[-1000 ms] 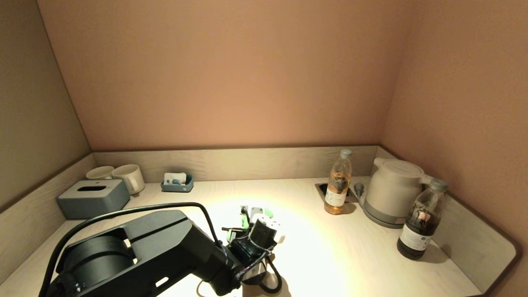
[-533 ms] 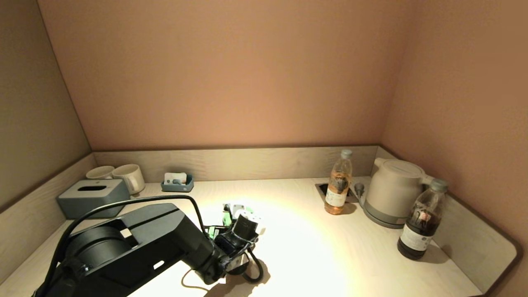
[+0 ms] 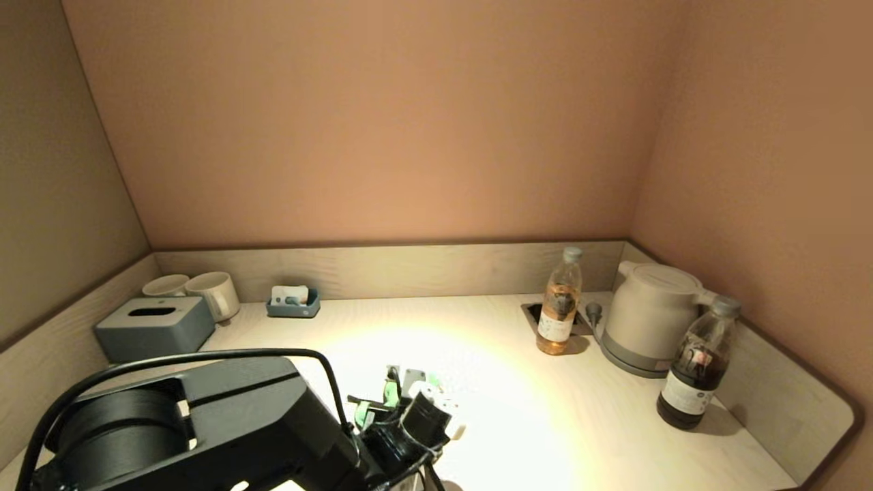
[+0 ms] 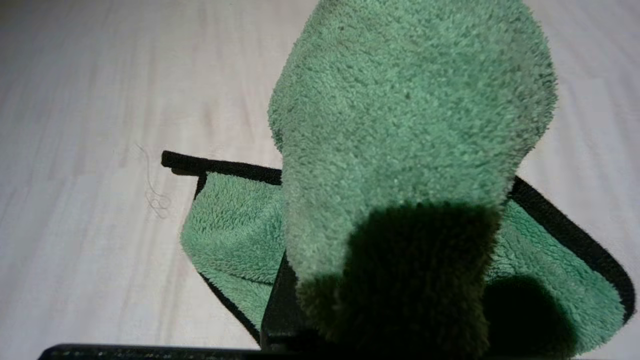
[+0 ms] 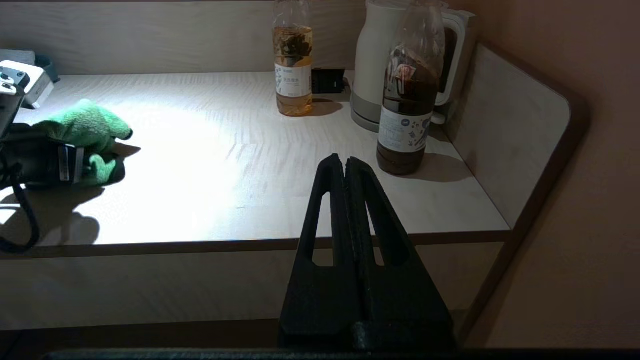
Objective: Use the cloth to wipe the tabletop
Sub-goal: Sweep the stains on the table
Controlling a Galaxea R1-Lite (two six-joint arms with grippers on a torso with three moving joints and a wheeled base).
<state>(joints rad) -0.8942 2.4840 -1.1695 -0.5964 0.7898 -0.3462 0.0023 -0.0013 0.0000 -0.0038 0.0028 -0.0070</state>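
Note:
The green cloth with black trim (image 4: 410, 125) is bunched in my left gripper (image 3: 412, 402) and pressed on the pale wooden tabletop (image 3: 545, 423), left of centre near the front edge. The cloth covers the fingers in the left wrist view; a flap lies flat on the wood. Only green bits of the cloth (image 3: 390, 393) show in the head view. The right wrist view shows the cloth (image 5: 82, 125) ahead of the left gripper (image 5: 50, 160). My right gripper (image 5: 345, 162) is shut and empty, parked higher than the tabletop, off the table's front edge, out of the head view.
A tea bottle (image 3: 559, 310), a white kettle (image 3: 648, 317) and a dark bottle (image 3: 696, 372) stand at the right. A grey tissue box (image 3: 153, 327), two cups (image 3: 204, 293) and a small tray (image 3: 293, 303) are at the back left. Low walls edge the table.
My left gripper swept the cloth left and slightly back, then right again and toward the front edge. The right arm has not moved.

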